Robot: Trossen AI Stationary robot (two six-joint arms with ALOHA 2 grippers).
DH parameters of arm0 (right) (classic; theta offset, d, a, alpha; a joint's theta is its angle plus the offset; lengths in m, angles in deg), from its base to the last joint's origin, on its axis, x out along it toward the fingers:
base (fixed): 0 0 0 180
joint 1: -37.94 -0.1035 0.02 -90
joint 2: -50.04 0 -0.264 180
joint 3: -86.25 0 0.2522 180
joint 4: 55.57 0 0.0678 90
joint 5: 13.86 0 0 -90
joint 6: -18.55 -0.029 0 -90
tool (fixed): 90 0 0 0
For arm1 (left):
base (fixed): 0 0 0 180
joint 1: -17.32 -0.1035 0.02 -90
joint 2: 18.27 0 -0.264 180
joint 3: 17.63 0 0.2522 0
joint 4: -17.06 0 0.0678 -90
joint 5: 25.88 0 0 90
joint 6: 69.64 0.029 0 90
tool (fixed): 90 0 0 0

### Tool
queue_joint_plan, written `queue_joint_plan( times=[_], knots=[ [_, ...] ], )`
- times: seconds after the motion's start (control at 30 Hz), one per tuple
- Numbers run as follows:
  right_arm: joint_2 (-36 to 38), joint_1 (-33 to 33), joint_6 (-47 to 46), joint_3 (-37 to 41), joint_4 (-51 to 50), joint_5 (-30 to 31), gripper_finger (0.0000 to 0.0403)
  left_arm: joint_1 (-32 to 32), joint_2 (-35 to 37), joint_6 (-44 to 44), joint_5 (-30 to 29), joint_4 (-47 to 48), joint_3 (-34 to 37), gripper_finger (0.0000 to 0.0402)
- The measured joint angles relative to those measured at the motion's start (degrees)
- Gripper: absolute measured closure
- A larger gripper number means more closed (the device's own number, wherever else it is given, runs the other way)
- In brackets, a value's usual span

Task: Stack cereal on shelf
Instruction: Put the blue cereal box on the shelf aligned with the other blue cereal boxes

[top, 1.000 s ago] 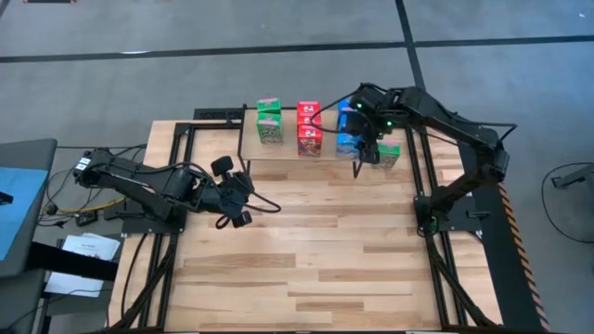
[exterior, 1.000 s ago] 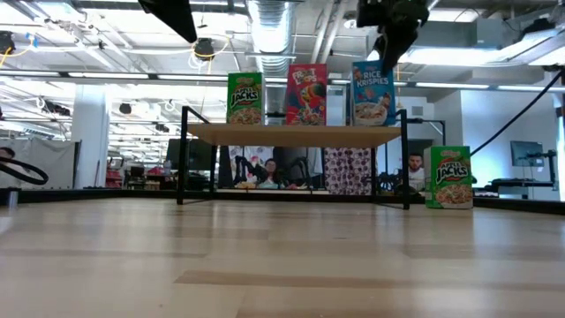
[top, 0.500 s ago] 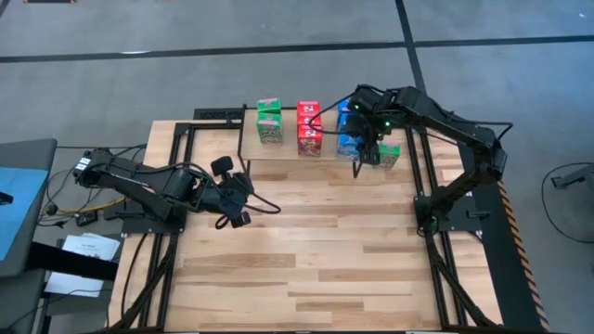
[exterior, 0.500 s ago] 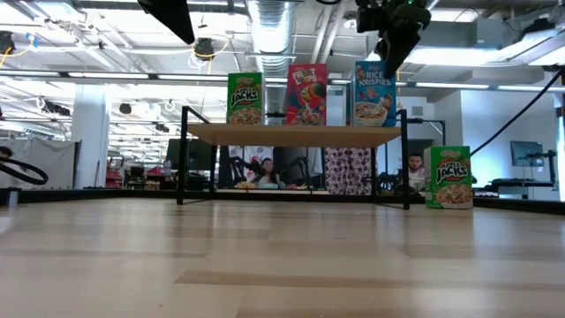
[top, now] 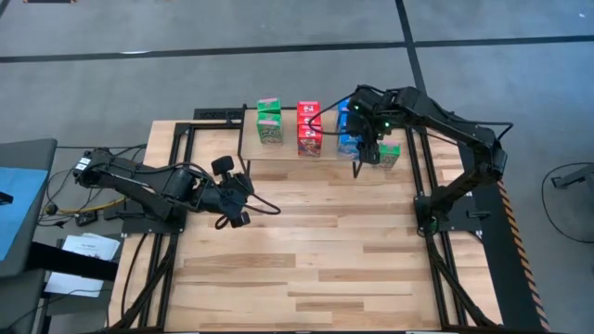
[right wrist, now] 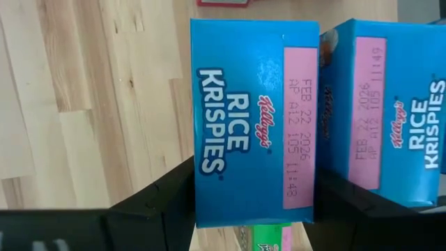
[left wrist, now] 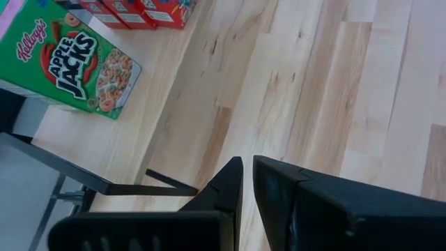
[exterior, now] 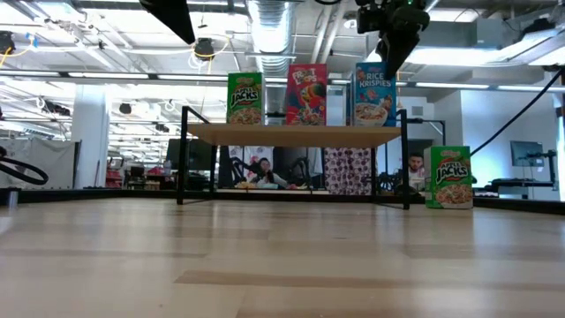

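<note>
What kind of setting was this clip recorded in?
Probably an open industrial lab or workshop: exposed ceiling ductwork, a bare concrete floor around the slatted wooden table, and people seated at desks behind the shelf.

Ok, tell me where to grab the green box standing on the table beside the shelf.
Pinch the green box near its top edge, across its thin depth, front to back, coming straight down from above. It stands upright on the table with its top clear, while the shelf leg crowds one side. The right hand, clamped on the blue box, is nearest.
</note>
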Motion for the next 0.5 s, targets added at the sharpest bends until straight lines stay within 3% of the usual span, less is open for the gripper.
queue_joint_plan(
  times=[0.5],
  knots=[
    [0.02, 0.0, -0.15, 0.0, 0.0, 0.05, 0.0162, 0.02, 0.0, 0.02, 4.59, -0.02, 0.0, 0.0377]
  ],
)
